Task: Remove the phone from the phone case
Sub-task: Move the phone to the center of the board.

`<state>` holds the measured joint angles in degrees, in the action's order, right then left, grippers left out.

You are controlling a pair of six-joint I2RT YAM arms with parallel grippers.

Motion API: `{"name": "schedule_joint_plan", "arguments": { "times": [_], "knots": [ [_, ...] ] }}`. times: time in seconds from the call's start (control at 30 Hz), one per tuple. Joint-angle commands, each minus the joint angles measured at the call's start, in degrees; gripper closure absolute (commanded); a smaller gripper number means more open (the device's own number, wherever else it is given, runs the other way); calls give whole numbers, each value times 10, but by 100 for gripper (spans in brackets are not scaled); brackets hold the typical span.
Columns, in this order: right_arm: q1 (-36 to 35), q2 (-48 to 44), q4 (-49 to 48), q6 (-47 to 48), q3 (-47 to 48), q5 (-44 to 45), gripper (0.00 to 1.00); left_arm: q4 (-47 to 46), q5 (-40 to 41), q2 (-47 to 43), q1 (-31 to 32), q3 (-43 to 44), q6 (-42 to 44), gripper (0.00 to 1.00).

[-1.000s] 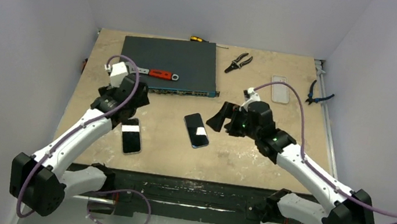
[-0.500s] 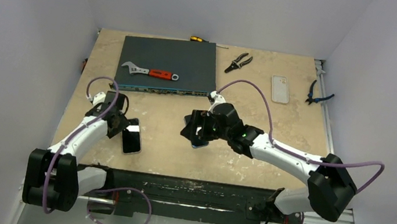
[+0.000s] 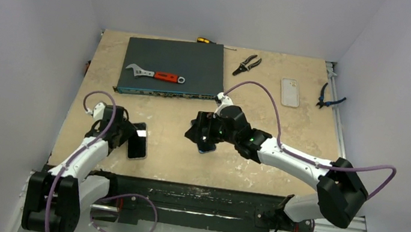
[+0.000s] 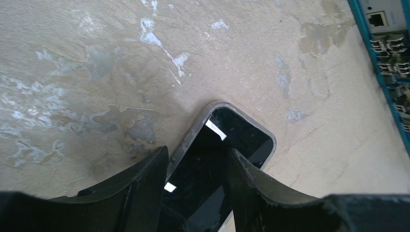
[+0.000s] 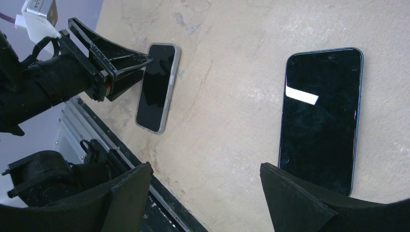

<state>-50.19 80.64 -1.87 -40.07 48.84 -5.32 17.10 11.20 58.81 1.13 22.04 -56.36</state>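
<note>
Plastic case [image 4: 191,133] is lying in my half-closed left gripper [image 4: 197,152], hold unclear, its end-pinch risking slipping; right gripper [image 5: 204,166] is gaping near it.

Can't see near end of cased phone [image 4: 227,145], hidden behind left gripper [image 4: 197,153]. Can't tell if pinched. From above, barely see bare phone [image 3: 206,149] under right gripper [image 3: 198,132].

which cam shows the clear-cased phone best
The right wrist view: the clear-cased phone lies there almost whole, with its rim and screen plain to see. The left wrist view shows only one end of it, between the fingers of the left gripper. The top view shows it small, its left side partly covered by that gripper.
</note>
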Motion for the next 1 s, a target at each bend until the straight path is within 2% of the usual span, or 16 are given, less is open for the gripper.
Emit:
{"name": "schedule_joint_plan", "arguments": {
  "times": [0.0, 0.1, 0.3, 0.4, 0.5, 0.6, 0.73, 0.97],
  "knots": [
    [0, 4, -14, 5, 12, 25, 13, -15, -71, -22, 10, -54, -49, 53],
    [0, 7, 1, 10, 20, 40, 12, -15, -64, -46, 46, -52, -80, 53],
    [-1, 25, 43, 17, 50, 51, 3, -16, -34, -57, 121, -43, -146, 53],
    [-17, 41, 46, 3, 57, 51, 1, -6, -11, -72, 125, -33, -141, 51],
    [-54, 70, 31, -16, 71, 45, 1, 58, 50, -101, 125, 10, -105, 46],
    [-67, 118, -25, -80, 64, 1, 7, 97, 80, -121, 124, 38, -72, 44],
    [-75, 178, -103, -140, 48, -17, 19, 118, 80, -124, 123, 28, -66, 44],
    [-86, 273, -147, -200, 78, -12, 33, 111, 71, -117, 123, 4, -49, 47]
  ]
}}
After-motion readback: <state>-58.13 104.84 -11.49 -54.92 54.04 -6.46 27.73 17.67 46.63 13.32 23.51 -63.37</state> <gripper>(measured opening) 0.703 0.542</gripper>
